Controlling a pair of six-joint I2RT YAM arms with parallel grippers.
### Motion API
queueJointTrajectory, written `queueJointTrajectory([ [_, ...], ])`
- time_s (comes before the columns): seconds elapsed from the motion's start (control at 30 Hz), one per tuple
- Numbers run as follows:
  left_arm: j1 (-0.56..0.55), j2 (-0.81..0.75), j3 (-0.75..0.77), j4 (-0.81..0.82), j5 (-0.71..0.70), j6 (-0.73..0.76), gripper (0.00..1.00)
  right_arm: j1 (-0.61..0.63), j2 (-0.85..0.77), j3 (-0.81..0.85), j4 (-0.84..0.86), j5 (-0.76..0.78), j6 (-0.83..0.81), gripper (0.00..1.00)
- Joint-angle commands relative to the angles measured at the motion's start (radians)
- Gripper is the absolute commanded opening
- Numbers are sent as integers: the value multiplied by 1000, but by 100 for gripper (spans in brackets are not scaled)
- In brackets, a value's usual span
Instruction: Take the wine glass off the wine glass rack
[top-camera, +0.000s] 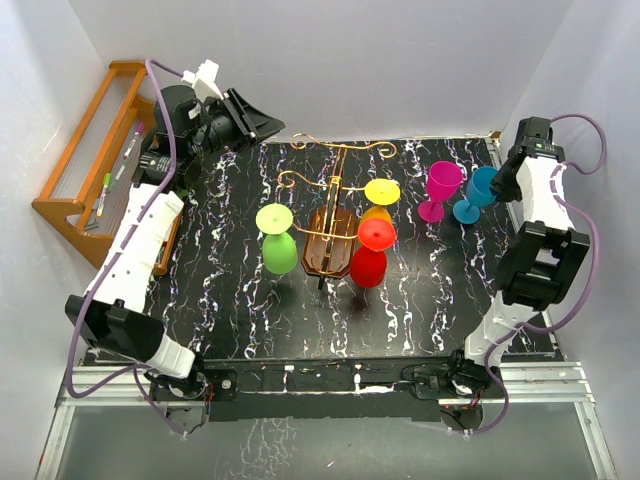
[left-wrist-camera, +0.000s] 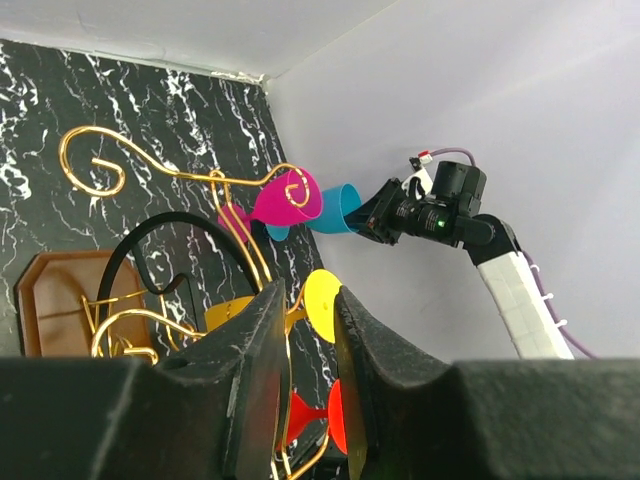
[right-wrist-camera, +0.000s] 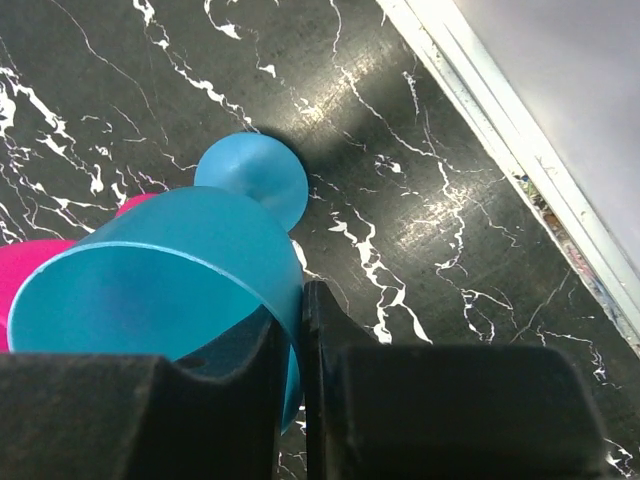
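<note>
Right gripper (right-wrist-camera: 297, 308): at the far right, fingers pinched on the rim of the blue glass (right-wrist-camera: 170, 270).
Blue glass: translucent turquoise, foot on the table (top-camera: 230, 310), far right, just beside a magenta glass (top-camera: 440, 190), well apart from the rack (top-camera: 327, 255).
Rack: mid-table, brown base, gold scrolls; we see a green glass (top-camera: 280, 252), yellow glass (top-camera: 382, 191) and red glass (top-camera: 368, 267) hanging.
Left gripper (left-wrist-camera: 308, 295): fingers slightly parted, empty.

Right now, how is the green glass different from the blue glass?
The green glass hangs upside down from the wine glass rack, foot up; the blue glass stands upright on the table, off the rack. The right tool pinches the blue glass's rim; no tool touches the green glass. Both are stemmed glasses of like shape.
</note>
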Motion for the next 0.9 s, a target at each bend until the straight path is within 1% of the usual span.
queueJointTrajectory([
  [0.0,3,-57,-19,-21,-14,29,26,-1,6,7,50,-25,9,13],
  [0.07,4,-61,-26,-23,-13,31,26,-1,17,7,47,-31,4,15],
  [0.27,4,-62,-41,-23,-8,25,30,-1,16,32,41,-52,-3,30],
  [0.4,4,-56,-39,-22,-5,23,35,0,-18,94,23,-79,-4,33],
  [0.47,4,-50,-38,-19,-1,16,46,3,-36,161,-12,-88,-5,34],
  [0.5,4,-48,-39,-16,0,10,56,6,-47,196,-30,-88,-5,34],
  [0.53,5,-45,-41,-9,7,1,68,9,-58,235,-53,-84,-6,35],
  [0.57,4,-42,-45,3,14,-10,90,13,-69,270,-74,-80,-4,35],
  [0.6,4,-38,-50,18,23,-24,96,19,-73,308,-96,-79,-1,35],
  [0.67,5,-33,-61,52,35,-60,97,31,-129,348,-115,-113,13,36],
  [0.73,4,-31,-70,114,49,-89,97,47,-172,355,-106,-213,36,36],
  [0.77,5,-30,-76,144,62,-106,97,53,-198,338,-84,-304,56,37],
  [0.8,5,-24,-82,182,80,-124,97,54,-232,306,-51,-462,88,37],
  [0.87,6,-19,-102,268,114,-174,97,75,-277,215,36,-700,172,39],
])
